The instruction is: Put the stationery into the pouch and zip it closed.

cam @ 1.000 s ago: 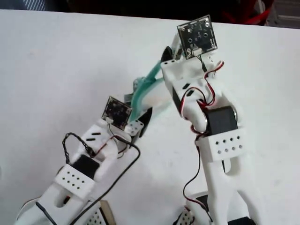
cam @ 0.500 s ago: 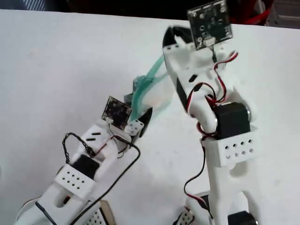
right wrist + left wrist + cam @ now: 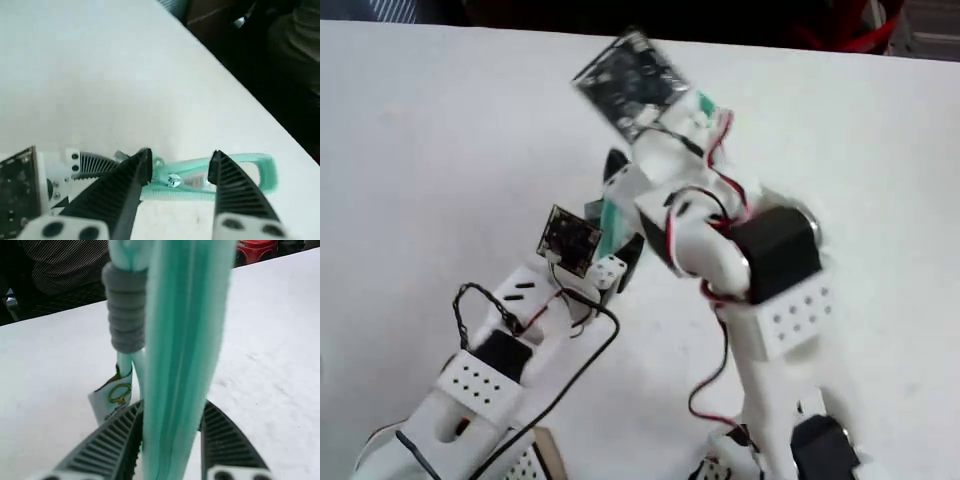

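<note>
The teal see-through pouch [image 3: 185, 355] stands on edge, and my left gripper [image 3: 171, 410] is shut on its zipper band. A teal cord with a grey ribbed sleeve [image 3: 127, 310] and a small printed label [image 3: 112, 398] show beside the band. In the high view a strip of the pouch [image 3: 610, 218] shows between the two arms, with the left gripper [image 3: 625, 255] at its near end. My right gripper [image 3: 181, 157] hangs open just above the pouch's zipper strip [image 3: 225, 172], with the metal zipper pull [image 3: 173, 180] below the gap between its fingers. The right gripper [image 3: 615, 172] covers the pouch's middle.
White table [image 3: 440, 130] lies all around, with a dark room past its far edge. The left arm's camera board [image 3: 17, 190] and ribbed finger [image 3: 97, 162] sit close beside the right gripper. A wooden block corner [image 3: 548, 455] is at the near edge.
The right arm has swung left and turned its wrist, bringing its gripper down over the pouch and hiding most of it. The left arm has kept still, holding the pouch.
</note>
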